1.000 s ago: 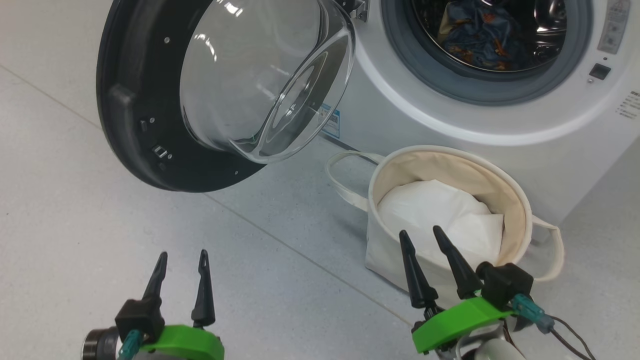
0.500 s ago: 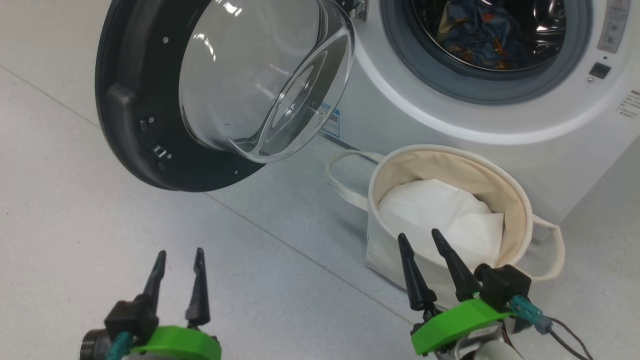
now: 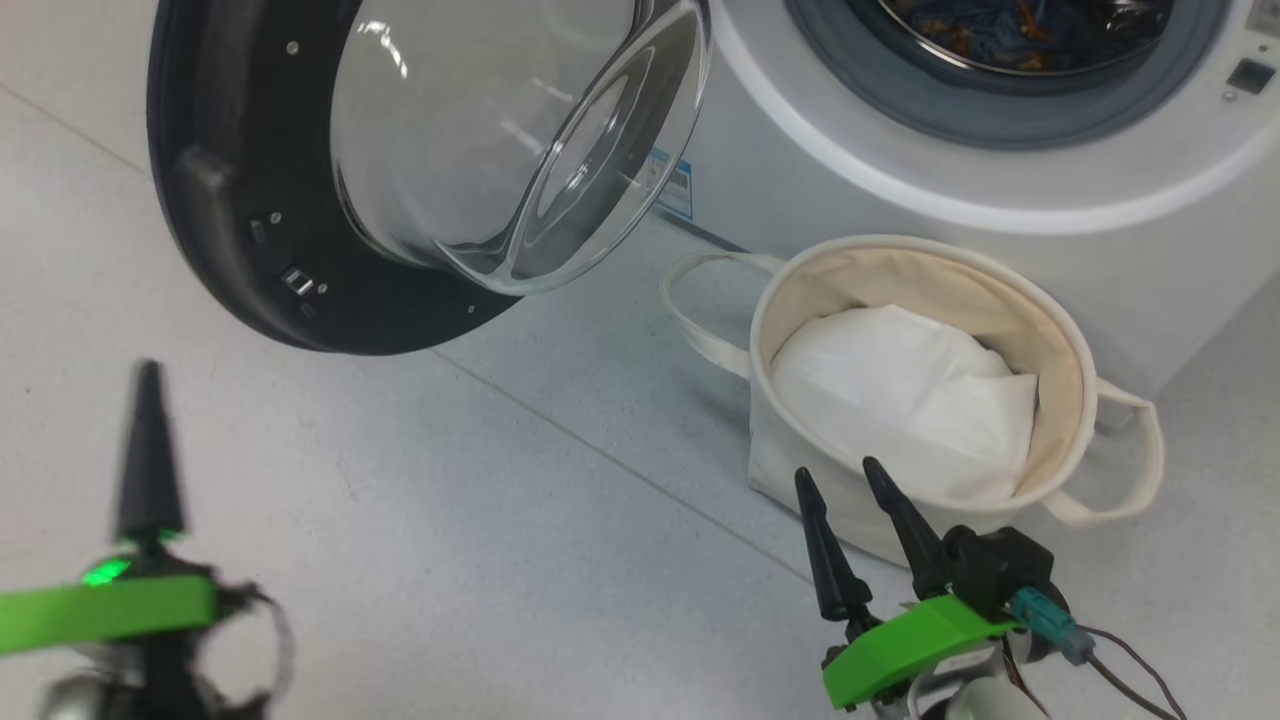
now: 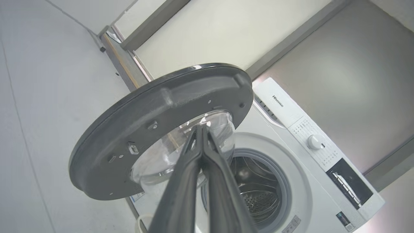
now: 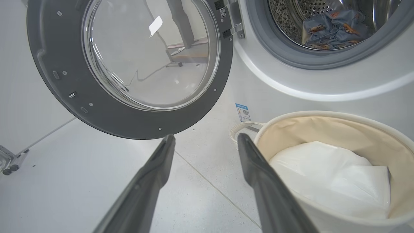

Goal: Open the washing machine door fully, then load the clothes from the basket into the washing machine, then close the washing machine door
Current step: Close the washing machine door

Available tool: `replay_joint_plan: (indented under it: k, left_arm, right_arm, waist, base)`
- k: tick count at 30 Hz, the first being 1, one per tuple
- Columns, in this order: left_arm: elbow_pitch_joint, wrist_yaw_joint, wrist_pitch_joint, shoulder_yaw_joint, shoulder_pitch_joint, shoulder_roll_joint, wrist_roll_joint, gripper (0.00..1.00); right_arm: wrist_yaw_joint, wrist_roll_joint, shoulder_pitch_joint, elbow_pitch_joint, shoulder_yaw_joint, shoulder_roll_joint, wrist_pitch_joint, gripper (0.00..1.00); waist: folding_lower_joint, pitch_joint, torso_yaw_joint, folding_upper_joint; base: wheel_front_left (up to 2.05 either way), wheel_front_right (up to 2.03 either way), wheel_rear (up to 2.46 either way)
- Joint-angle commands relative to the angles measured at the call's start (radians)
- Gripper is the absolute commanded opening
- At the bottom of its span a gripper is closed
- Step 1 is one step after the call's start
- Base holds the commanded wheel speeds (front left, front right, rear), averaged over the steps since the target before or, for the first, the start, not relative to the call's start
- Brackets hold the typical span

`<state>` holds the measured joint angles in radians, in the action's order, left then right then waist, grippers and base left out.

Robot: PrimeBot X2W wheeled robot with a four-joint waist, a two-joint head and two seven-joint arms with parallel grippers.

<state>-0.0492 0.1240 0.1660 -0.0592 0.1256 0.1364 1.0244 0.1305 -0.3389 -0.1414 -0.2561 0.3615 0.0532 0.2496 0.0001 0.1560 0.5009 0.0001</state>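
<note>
The washing machine door [image 3: 230, 200] hangs wide open at the upper left, a black ring around a bulging glass bowl. Blue clothes [image 3: 1010, 20] with orange print lie inside the drum of the washing machine [image 3: 1150, 270]. They also appear in the right wrist view as clothes [image 5: 333, 29]. The cream basket [image 3: 900, 285] stands on the floor before the machine, holding white padding [image 3: 900, 390]. My right gripper [image 3: 838, 472] is open and empty, just in front of the basket. My left gripper [image 3: 148, 440] is blurred at the lower left. In the left wrist view the left gripper [image 4: 200, 127] points at the door [image 4: 155, 110], its fingers pressed together.
Pale grey tiled floor spreads between both grippers and the door. A blue sticker [image 5: 242, 112] marks the machine's lower front. The basket's handle loop [image 3: 700, 320] sticks out toward the door. A metal foot [image 5: 8, 160] stands at the far left of the right wrist view.
My left gripper has shut and swung left and upward. The head camera tilted down, so machine and basket sit higher in the head view. The right gripper stays open in place.
</note>
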Motion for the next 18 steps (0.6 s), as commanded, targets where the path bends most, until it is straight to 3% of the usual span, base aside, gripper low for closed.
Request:
replay_joint_plan:
  k: [1, 4, 8, 11, 18]
  left_arm:
    - [-0.044, 0.006, -0.010, -0.054, 0.055, 0.040, 0.034, 0.00]
    - [-0.048, 0.006, -0.071, -0.142, 0.083, 0.127, 0.239, 0.00]
    - [0.051, 0.006, -0.145, -0.278, 0.161, 0.214, 0.462, 0.00]
    - [0.175, 0.007, -0.198, -0.342, 0.235, 0.281, 0.558, 0.00]
    - [0.501, -0.009, -0.323, -0.380, 0.444, 0.408, 0.685, 0.00]
  right_arm:
    - [0.000, 0.009, -0.038, 0.028, 0.018, -0.003, 0.012, 1.00]
    - [0.000, 0.016, -0.049, 0.023, 0.017, -0.003, 0.012, 1.00]
    - [0.000, 0.028, -0.073, 0.018, 0.023, -0.003, 0.012, 1.00]
    - [0.000, 0.040, -0.089, 0.011, 0.022, -0.003, 0.012, 1.00]
    - [0.000, 0.058, -0.122, -0.005, 0.026, 0.025, 0.012, 1.00]
  waist:
    - [-0.0001, 0.013, 0.000, -0.0001]
    - [-0.0001, 0.030, -0.002, -0.0001]
    - [-0.0001, 0.054, -0.015, -0.0001]
    - [-0.0001, 0.068, -0.026, -0.0001]
    - [-0.0001, 0.112, -0.053, -0.0001]
  base:
    - [0.00, 0.00, 0.00]
    - [0.00, 0.00, 0.00]
    - [0.00, 0.00, 0.00]
    - [0.00, 0.00, 0.00]
    - [0.00, 0.00, 0.00]
